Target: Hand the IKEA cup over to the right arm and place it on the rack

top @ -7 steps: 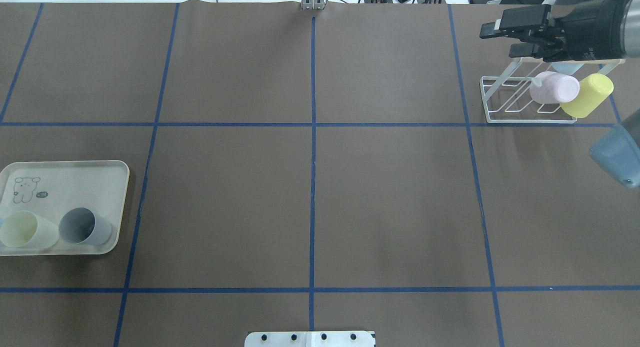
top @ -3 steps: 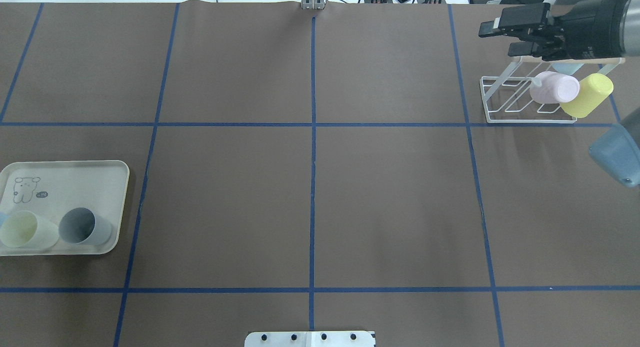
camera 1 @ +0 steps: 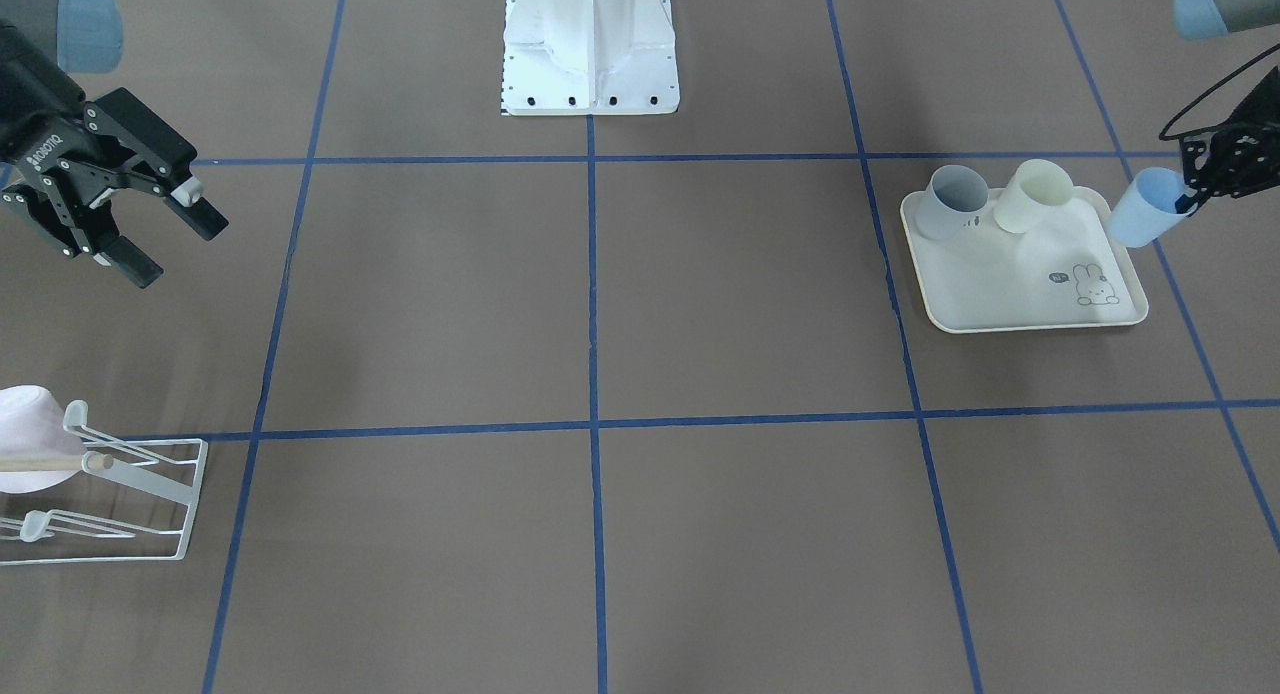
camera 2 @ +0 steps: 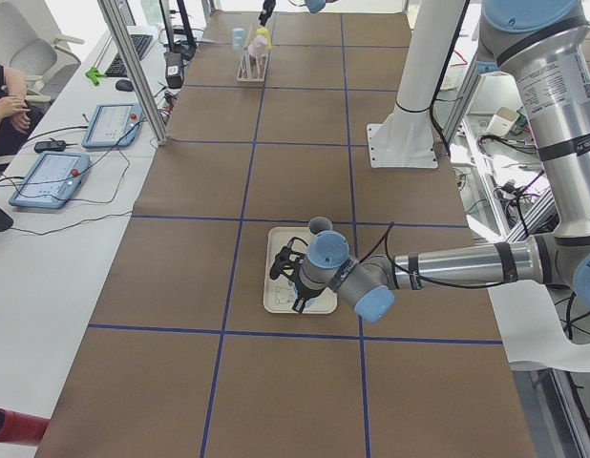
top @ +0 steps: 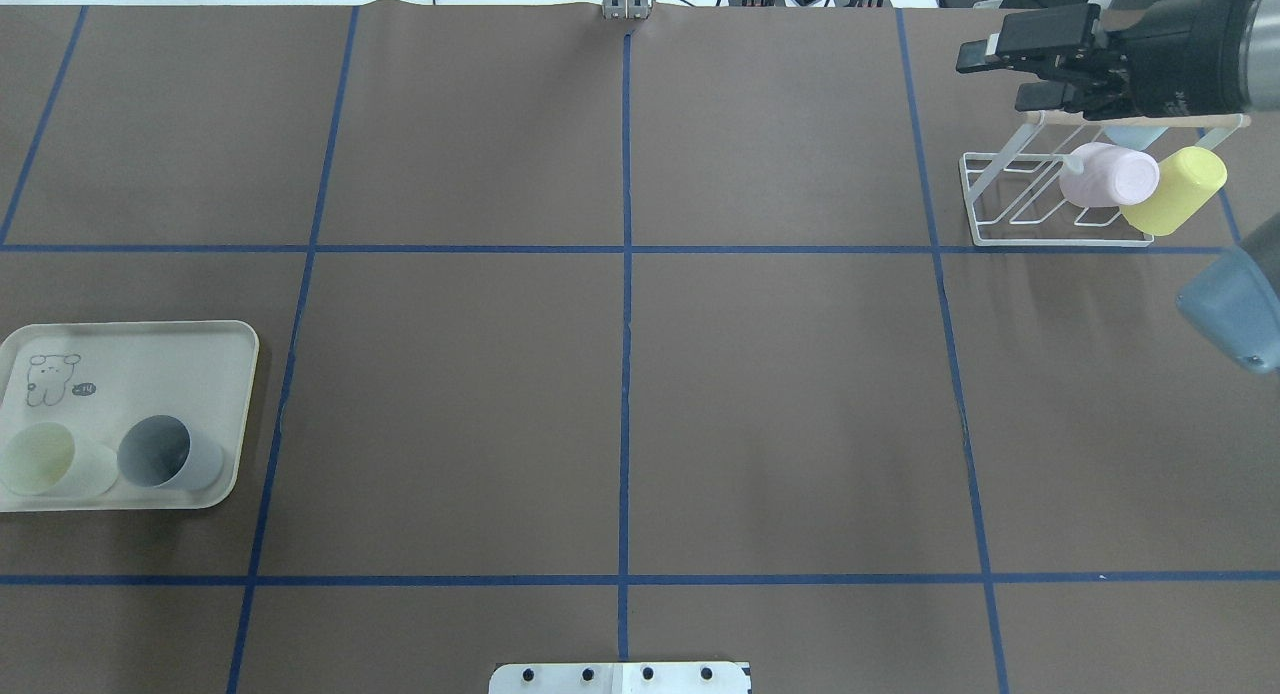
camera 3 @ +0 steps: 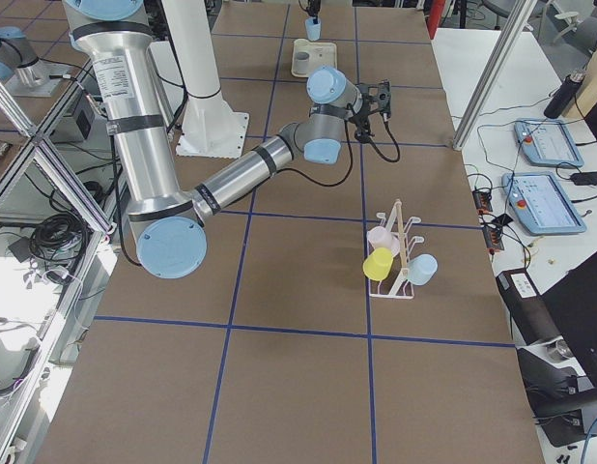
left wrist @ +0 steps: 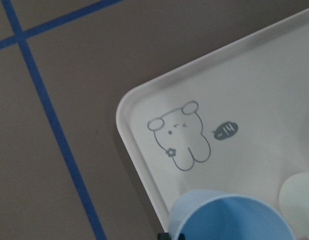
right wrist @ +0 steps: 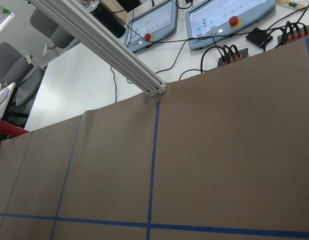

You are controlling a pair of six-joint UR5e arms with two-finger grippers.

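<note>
One blue cup (camera 1: 1145, 209) hangs pinched by its rim in the left gripper (camera 1: 1188, 199) beside the tray (camera 1: 1000, 299). The right gripper (camera 1: 175, 246) gapes open near the rack (camera 1: 150, 476). That rim-only hold could slip at handover.

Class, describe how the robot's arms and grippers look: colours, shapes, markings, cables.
Both arms are silver-grey tubes with light blue joint caps: left arm, right arm. Each ends in a black two-finger gripper. The right gripper bears white ROBOTIQ lettering; a black cable loops over the left gripper.
</note>
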